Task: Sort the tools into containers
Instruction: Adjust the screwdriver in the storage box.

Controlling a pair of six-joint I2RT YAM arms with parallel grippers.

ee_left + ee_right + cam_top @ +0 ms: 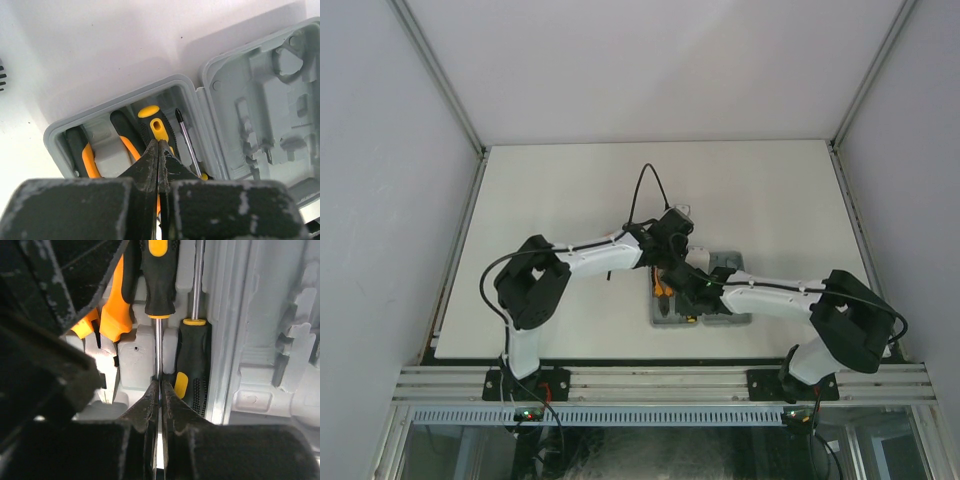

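Left gripper (158, 144) is sitting fully closed, tips touching a screwdriver (156, 127) handle. Right gripper (160, 386) is also closed, tips meeting at a shaft (158, 347); grip unclear. Second screwdriver (188, 145) and pliers (88, 161) are lying alongside in open grey tool case (260, 95)

White table (550, 200), flat and plain, with pale walls on three sides. A grey hinged tool case lies directly on it, open, both halves flat on the top. It sits right of centre, near the front edge. Soft shadow beside it.
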